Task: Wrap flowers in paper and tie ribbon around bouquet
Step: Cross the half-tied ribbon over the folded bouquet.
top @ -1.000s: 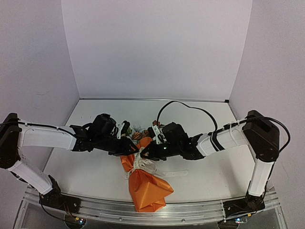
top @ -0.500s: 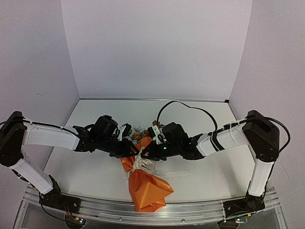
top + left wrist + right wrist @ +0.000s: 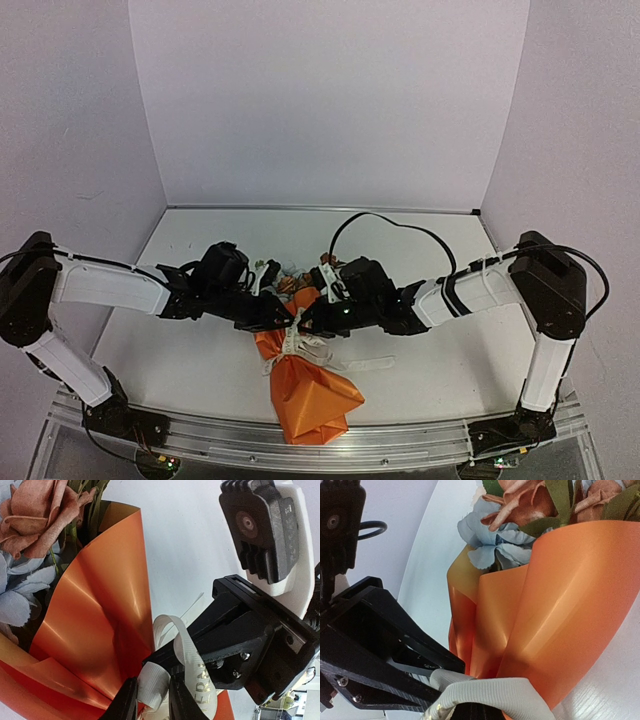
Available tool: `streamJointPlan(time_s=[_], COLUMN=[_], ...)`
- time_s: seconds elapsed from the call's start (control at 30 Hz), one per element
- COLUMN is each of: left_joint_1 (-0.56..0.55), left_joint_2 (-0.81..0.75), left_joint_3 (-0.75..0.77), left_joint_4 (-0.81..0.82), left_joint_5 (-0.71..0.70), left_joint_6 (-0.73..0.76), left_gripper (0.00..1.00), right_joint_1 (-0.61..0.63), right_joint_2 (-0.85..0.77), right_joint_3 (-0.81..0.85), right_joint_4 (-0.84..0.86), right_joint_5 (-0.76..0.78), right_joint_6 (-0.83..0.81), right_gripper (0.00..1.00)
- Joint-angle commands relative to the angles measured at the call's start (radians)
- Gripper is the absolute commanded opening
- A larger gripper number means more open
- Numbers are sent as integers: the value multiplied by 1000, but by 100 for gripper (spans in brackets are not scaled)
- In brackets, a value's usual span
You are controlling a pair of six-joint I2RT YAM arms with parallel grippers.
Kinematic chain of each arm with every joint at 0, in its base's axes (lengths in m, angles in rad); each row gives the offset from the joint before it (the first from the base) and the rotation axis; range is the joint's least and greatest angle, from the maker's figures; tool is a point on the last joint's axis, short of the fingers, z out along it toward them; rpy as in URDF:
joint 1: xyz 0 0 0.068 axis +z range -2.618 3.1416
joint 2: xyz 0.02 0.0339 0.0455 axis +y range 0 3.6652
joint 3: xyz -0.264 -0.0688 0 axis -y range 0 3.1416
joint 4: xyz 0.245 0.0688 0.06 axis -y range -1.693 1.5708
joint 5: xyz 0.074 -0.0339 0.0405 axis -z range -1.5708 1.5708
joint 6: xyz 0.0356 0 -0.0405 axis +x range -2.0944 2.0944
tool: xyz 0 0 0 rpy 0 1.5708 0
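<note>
Item, tying stage, judged well advanced: bouquet (image 3: 305,390), a glossy cone of thin orange paper (image 3: 555,605), lies on the table (image 3: 180,350) just beneath both grippers at its narrowed waist, with soft rust and pale-blue flowers (image 3: 520,510) beyond the fingertips. Left gripper (image 3: 150,702) pinches a fold of the ribbon (image 3: 197,675), a flat woven cream strip with lettering; right gripper (image 3: 308,322), closed tight, appears to hold the loop opposite. Next move, likely: draw both ends apart to cinch the knot without crushing the paper.

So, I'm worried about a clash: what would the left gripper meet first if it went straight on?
The ribbon pinched in the left gripper, then, close behind, probably the right gripper; depth is unclear.
</note>
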Motion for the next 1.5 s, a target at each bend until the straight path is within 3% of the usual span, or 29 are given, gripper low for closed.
streamJointPlan(time_s=[0.0,0.17,0.27,0.67,0.9,1.23,1.4,1.47], left_joint_1=[5,5,5,5,5,5,5,4], left_joint_2=[3,-41,-63,-119,-140,-157,-176,-191], left_joint_3=[18,-6,-18,-41,-56,-59,-68,-75], left_joint_4=[15,42,50,49,43,38,23,11], left_joint_5=[-14,-49,-79,-155,-150,-150,-180,-197], left_joint_6=[-2,1,15,79,84,81,79,76], left_gripper=[15,5,0,0,0,0,0,0], right_joint_1=[4,4,5,5,15,43,45,47], right_joint_2=[-15,-47,-80,-216,-258,-259,-246,-236], right_joint_3=[24,3,-11,-74,-67,-35,-13,-1], right_joint_4=[-27,-59,-96,-239,-336,-476,-505,-523], right_joint_5=[-2,-2,7,42,24,44,60,78], right_joint_6=[-25,-41,-57,-164,-268,-356,-354,-349], right_gripper=[0,0,8,48,59,54,33,16])
